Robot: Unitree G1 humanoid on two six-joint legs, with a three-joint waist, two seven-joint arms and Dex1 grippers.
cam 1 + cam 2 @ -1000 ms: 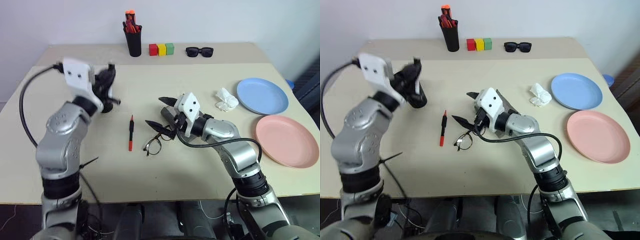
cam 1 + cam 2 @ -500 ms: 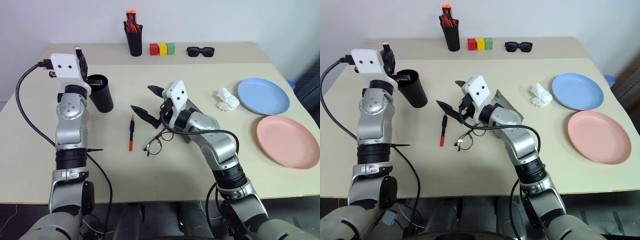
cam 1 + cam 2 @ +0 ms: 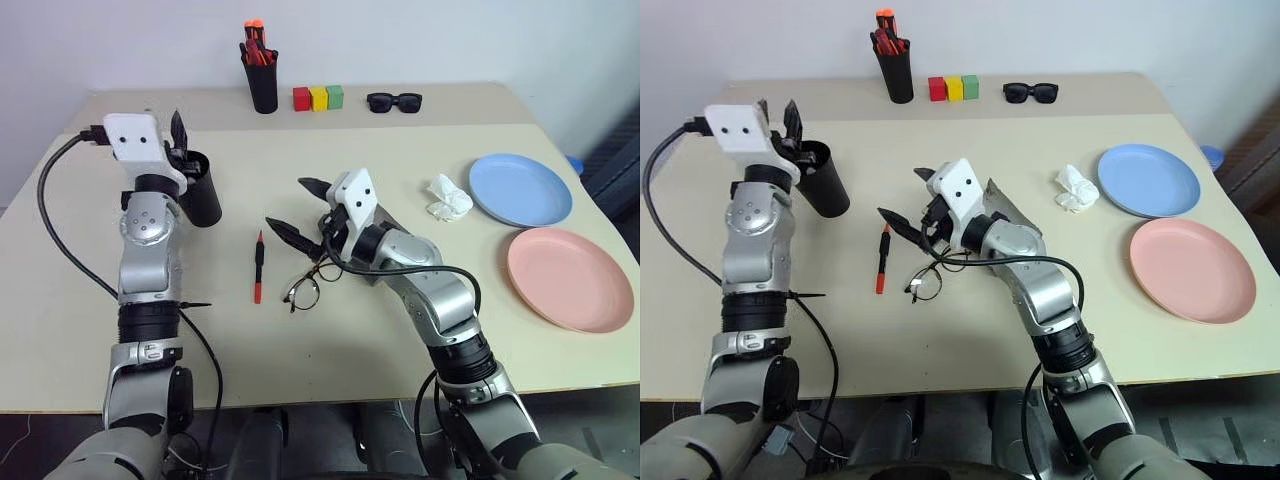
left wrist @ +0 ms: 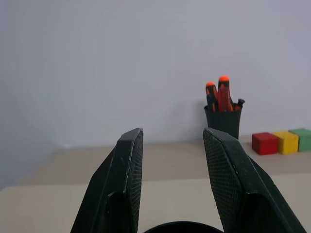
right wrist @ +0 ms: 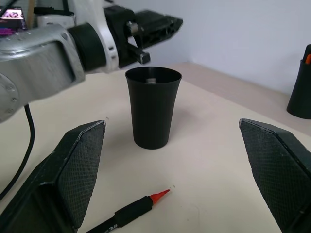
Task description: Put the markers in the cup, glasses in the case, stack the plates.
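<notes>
Since the earlier frame, left gripper (image 3: 790,118) has parted its fingers above the cup (image 5: 152,108), grasping nothing. Right gripper (image 3: 300,207), spread wide and empty, hovers beside red marker (image 3: 258,266) and glasses (image 3: 305,288).

Black cup (image 3: 201,190), red-black marker (image 3: 258,266), blue plate (image 3: 520,189), pink plate (image 3: 571,278).

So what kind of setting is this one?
Probably a lab or test room: a plain beige table against a bare white wall, laid with staged props such as coloured blocks, a marker holder and two plastic plates.
</notes>
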